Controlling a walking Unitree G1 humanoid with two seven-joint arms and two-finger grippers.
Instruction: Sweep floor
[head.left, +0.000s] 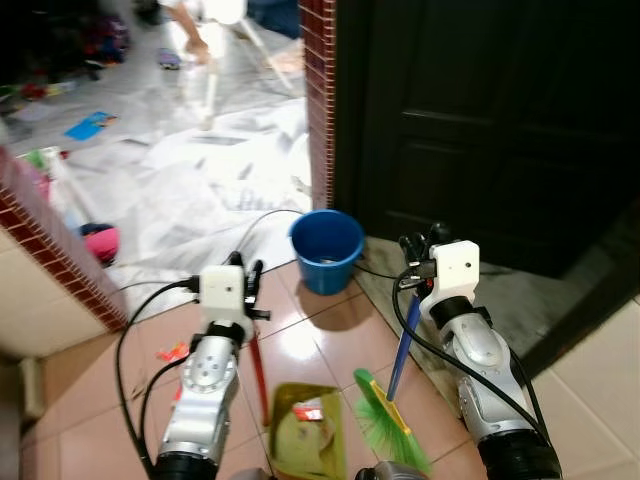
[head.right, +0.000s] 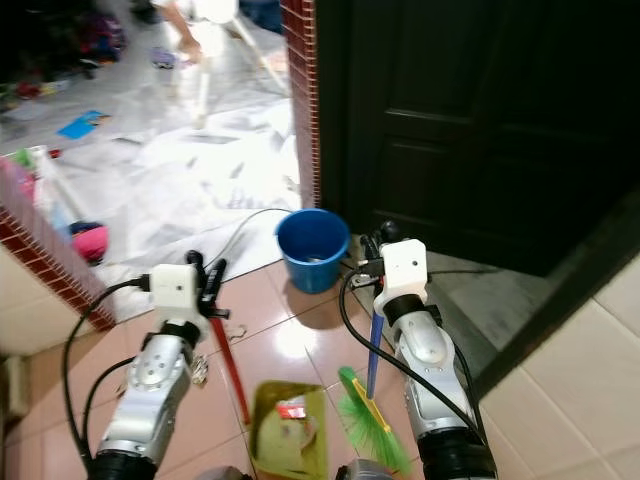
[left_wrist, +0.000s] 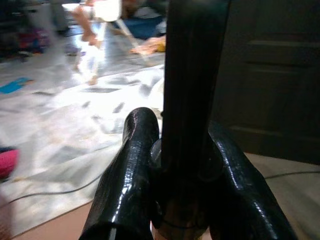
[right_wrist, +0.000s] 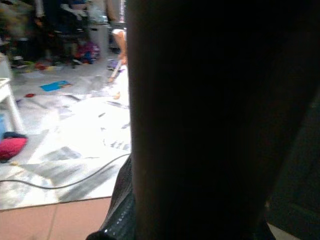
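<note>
Blue bucket (head.left: 326, 250); green-bristled broom (head.left: 388, 430) with blue handle; olive-yellow dustpan (head.left: 306, 432), red handle; terracotta tiled floor (head.left: 90, 400); red brick pillar (head.left: 318, 90); dark door (head.left: 480, 120).

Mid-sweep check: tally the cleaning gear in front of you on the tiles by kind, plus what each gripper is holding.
Brooms: 1, broom, blue handle, green bristles, held by the right gripper
Dustpans: 1, dustpan, yellow-green, red handle held by the left gripper, with some litter in it
Buckets: 1, blue bucket by the brick pillar
Total: 3
</note>
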